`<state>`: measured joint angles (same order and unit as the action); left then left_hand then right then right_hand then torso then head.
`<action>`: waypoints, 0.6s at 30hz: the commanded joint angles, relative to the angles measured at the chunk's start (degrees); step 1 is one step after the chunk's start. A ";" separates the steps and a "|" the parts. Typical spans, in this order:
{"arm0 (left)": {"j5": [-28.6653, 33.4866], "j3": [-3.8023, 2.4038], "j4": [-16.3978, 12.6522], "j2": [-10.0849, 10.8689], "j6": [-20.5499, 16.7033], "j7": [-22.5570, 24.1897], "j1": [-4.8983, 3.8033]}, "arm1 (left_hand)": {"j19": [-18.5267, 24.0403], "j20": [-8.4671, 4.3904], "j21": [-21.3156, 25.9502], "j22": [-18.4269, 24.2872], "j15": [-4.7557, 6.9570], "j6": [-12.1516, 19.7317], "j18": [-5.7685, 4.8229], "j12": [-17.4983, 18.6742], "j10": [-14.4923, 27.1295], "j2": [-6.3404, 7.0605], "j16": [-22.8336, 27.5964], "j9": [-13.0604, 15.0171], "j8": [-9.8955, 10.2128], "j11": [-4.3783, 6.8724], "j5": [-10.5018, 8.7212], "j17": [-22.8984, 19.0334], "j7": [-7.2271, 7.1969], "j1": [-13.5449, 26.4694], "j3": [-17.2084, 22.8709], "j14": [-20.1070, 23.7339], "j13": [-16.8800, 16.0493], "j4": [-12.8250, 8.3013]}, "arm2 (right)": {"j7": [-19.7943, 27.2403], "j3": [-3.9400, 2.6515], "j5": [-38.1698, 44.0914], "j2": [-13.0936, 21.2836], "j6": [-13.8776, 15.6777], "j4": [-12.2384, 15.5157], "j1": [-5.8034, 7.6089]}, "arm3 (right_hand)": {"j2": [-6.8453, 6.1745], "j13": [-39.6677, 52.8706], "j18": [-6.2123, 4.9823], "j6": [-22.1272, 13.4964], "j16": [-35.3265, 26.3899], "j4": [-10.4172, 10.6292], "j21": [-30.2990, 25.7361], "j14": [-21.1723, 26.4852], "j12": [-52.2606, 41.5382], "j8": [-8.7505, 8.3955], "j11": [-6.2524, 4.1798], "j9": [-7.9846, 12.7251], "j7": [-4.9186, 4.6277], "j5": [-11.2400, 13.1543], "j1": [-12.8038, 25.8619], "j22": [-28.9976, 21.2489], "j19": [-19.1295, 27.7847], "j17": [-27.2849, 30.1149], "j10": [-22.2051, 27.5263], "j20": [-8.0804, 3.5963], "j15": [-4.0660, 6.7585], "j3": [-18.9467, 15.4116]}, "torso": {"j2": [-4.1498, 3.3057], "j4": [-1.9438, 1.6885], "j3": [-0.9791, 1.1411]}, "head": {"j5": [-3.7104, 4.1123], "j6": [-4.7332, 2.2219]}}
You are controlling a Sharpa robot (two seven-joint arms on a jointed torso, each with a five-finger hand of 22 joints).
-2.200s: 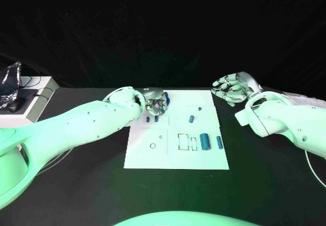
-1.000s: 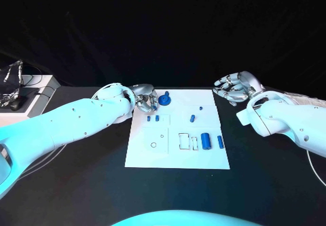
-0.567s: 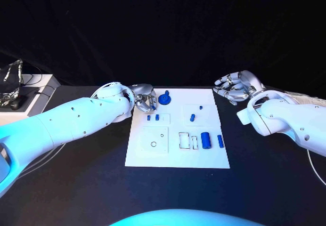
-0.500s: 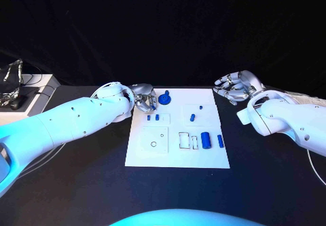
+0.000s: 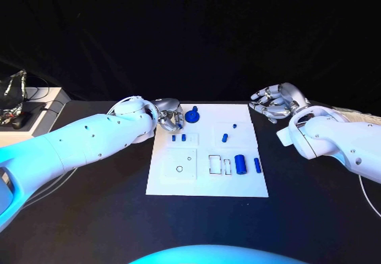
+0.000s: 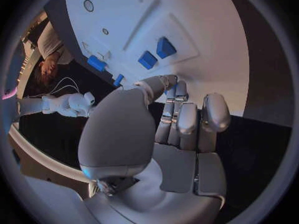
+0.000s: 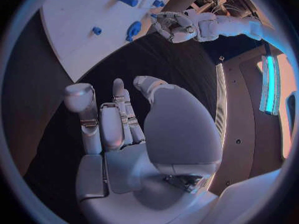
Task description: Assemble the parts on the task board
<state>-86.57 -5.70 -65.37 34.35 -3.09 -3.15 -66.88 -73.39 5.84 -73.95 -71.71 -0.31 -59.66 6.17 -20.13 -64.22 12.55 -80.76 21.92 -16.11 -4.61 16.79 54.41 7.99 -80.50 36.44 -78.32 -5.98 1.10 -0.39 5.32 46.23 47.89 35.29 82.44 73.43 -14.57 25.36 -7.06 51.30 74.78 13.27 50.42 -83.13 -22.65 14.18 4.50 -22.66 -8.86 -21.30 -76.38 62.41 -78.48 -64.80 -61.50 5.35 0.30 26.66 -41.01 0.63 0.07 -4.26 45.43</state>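
**Hands at the task board's far corners**

While the left hand (image 5: 169, 117) hovers, fingers closed on a small blue peg, over the task board's (image 5: 208, 187) far-left corner beside a blue part (image 5: 191, 116), the right hand (image 5: 274, 103) is released beyond the far-right corner; other parts (image 5: 240, 163) lie mid-board.

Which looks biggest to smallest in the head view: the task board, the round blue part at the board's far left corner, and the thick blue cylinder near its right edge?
1. Task board, by far the largest.
2 and 3. Round blue part and thick blue cylinder look about alike; I cannot rank them.
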 commanded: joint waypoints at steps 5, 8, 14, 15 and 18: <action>0.18 0.08 -0.14 -0.47 1.01 0.32 0.12 | 0.23 0.20 0.39 0.23 -0.13 -0.11 -0.41 0.52 -0.41 -0.05 0.45 0.11 0.08 0.17 -0.12 -0.34 0.16 0.73 -0.31 0.59 0.09 0.04 | 0.47 -0.01 0.21 -0.02 -0.43 0.01 -0.01 | -0.07 -0.04 -0.07 0.25 0.23 0.05 0.04 -0.29 0.26 0.37 -0.03 -0.08 -0.32 -0.29 0.52 -0.02 -0.50 -0.01 -0.41 -0.01 -0.04 0.30 | -0.04 0.04 0.05 | 0.13 0.07; 0.28 0.09 -0.17 -0.53 1.18 0.30 0.12 | 0.29 0.21 0.45 0.30 -0.13 -0.10 -0.39 0.54 -0.41 -0.05 0.49 0.11 0.09 0.17 -0.12 -0.47 0.16 0.72 -0.31 0.64 0.09 0.04 | 0.47 -0.01 0.21 -0.04 -0.46 -0.03 -0.02 | -0.07 -0.04 -0.07 0.25 0.23 0.05 0.04 -0.29 0.26 0.37 -0.03 -0.08 -0.32 -0.29 0.52 -0.02 -0.50 -0.01 -0.41 -0.01 -0.04 0.30 | -0.02 0.00 0.02 | 0.12 0.10; 0.34 0.10 -0.11 -0.56 2.15 -0.06 0.12 | 0.30 0.22 0.46 0.29 -0.15 -0.07 -0.39 0.71 -0.43 -0.04 0.53 0.11 0.15 0.16 -0.15 -0.57 0.15 0.81 -0.39 0.71 0.10 0.06 | 0.45 -0.01 0.22 -0.07 -0.56 -0.07 -0.04 | -0.07 -0.04 -0.07 0.25 0.23 0.05 0.04 -0.29 0.26 0.37 -0.03 -0.08 -0.32 -0.29 0.52 -0.02 -0.50 -0.01 -0.41 -0.01 -0.04 0.30 | -0.02 -0.05 0.05 | 0.14 0.13; 0.33 0.11 -0.09 -0.56 2.27 -0.13 0.12 | 0.30 0.22 0.46 0.29 -0.15 -0.07 -0.39 0.71 -0.43 -0.04 0.53 0.11 0.15 0.16 -0.15 -0.57 0.15 0.81 -0.39 0.71 0.10 0.06 | 0.44 -0.01 0.22 -0.07 -0.57 -0.08 -0.05 | -0.07 -0.04 -0.07 0.25 0.23 0.05 0.04 -0.29 0.26 0.37 -0.03 -0.08 -0.32 -0.29 0.52 -0.02 -0.50 -0.01 -0.41 -0.01 -0.04 0.30 | -0.03 -0.03 0.03 | 0.14 0.11; 0.27 0.11 -0.04 -0.59 2.57 -0.36 0.12 | 0.32 0.23 0.49 0.31 -0.15 -0.07 -0.39 0.75 -0.45 -0.05 0.60 0.12 0.16 0.15 -0.16 -0.80 0.15 0.84 -0.42 0.80 0.10 0.07 | 0.43 -0.01 0.22 -0.07 -0.61 -0.09 -0.06 | -0.07 -0.04 -0.07 0.25 0.23 0.05 0.04 -0.29 0.26 0.37 -0.03 -0.08 -0.32 -0.29 0.52 -0.02 -0.50 -0.01 -0.41 -0.01 -0.04 0.30 | -0.03 0.00 0.02 | 0.10 0.09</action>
<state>-86.48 -5.67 -65.33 33.92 -2.45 -3.32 -66.86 -73.39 5.84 -73.68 -71.46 -0.32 -59.46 6.18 -19.73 -64.43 12.31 -80.49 21.98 -15.81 -4.40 16.79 53.66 7.98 -80.26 36.44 -77.89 -5.96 1.10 -0.39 5.32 46.23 47.84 35.25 82.34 73.41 -14.57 25.37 -7.06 51.30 74.78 13.27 50.42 -83.12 -22.65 14.18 4.50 -22.65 -8.86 -21.30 -76.38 62.39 -78.48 -64.79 -61.51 5.35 0.30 26.65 -41.02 0.60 0.10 -4.13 45.54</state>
